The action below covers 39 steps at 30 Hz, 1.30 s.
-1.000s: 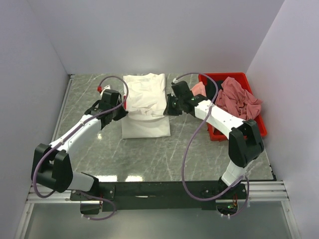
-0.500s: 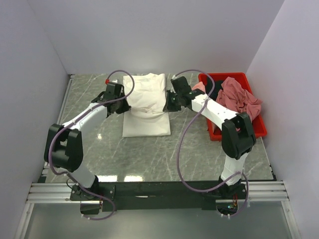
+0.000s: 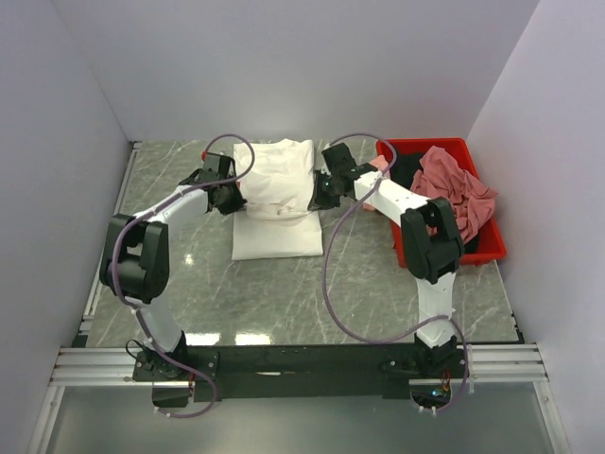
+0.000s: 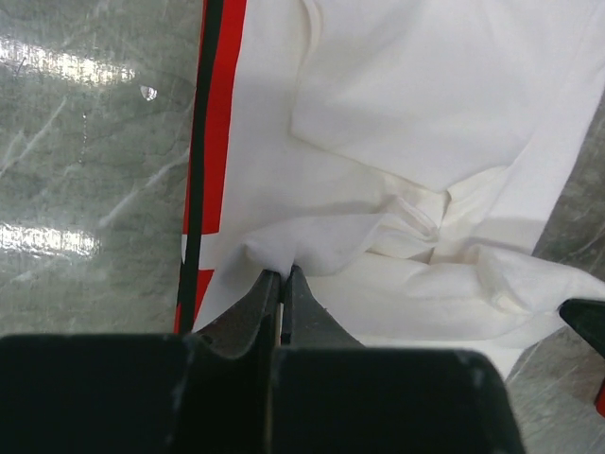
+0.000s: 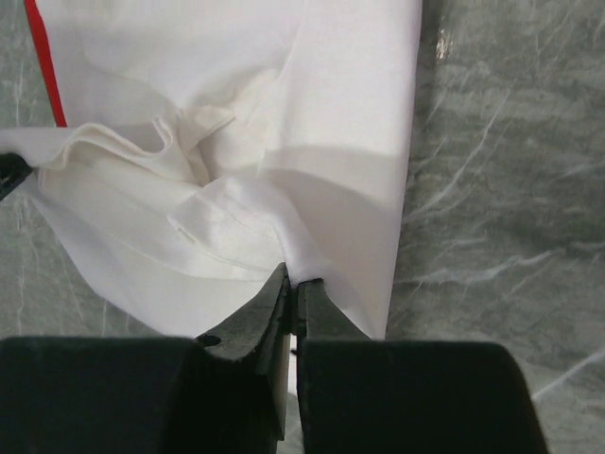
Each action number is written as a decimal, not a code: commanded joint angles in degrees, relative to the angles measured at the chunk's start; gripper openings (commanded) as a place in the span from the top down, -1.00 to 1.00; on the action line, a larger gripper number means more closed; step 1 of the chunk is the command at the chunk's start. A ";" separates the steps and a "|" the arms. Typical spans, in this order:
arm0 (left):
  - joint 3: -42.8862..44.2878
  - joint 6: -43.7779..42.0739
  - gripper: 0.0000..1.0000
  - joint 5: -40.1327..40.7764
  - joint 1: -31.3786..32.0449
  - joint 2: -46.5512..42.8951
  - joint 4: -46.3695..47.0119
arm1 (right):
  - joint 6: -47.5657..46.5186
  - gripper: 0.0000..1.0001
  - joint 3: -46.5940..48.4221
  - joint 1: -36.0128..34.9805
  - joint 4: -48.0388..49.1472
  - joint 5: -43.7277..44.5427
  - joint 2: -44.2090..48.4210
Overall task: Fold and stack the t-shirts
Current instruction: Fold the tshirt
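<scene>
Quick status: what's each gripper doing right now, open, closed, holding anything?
Left gripper: closed, pinching a fold of the white t-shirt.
Right gripper: closed, pinching the opposite edge of the same shirt.

Bright, even overhead light; glare streaks the marble table (image 4: 85, 142).

1. We see a grey-green marbled tabletop (image 3: 284, 293), glossy, with pale patches of light reflected near its front edge.
2. We see a red plastic bin (image 3: 422, 144) standing on the tabletop at the far right, close to the right-hand wall.
3. We see plain pale walls (image 3: 302, 66) closing in the tabletop on three sides.
4. We see a silver metal rail (image 3: 104, 364) along the near edge.
</scene>
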<state>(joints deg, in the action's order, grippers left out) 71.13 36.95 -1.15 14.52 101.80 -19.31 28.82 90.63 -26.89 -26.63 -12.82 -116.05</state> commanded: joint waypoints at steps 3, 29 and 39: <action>3.75 -1.18 0.83 -1.49 -1.25 2.70 0.42 | -0.87 0.84 4.90 1.14 1.06 -1.33 -3.30; -20.76 8.84 -0.99 5.97 -1.87 -29.87 -0.64 | -10.88 -0.55 -4.07 -7.28 1.85 -3.61 9.09; -33.95 16.40 -0.99 13.72 -1.87 -45.19 -7.85 | -9.05 -0.54 10.16 -12.57 11.60 -10.54 -4.96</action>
<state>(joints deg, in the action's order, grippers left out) 38.92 50.92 10.28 12.67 59.72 -26.00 19.42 95.46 -39.99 -21.21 -20.01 -118.08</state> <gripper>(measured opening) 0.994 0.773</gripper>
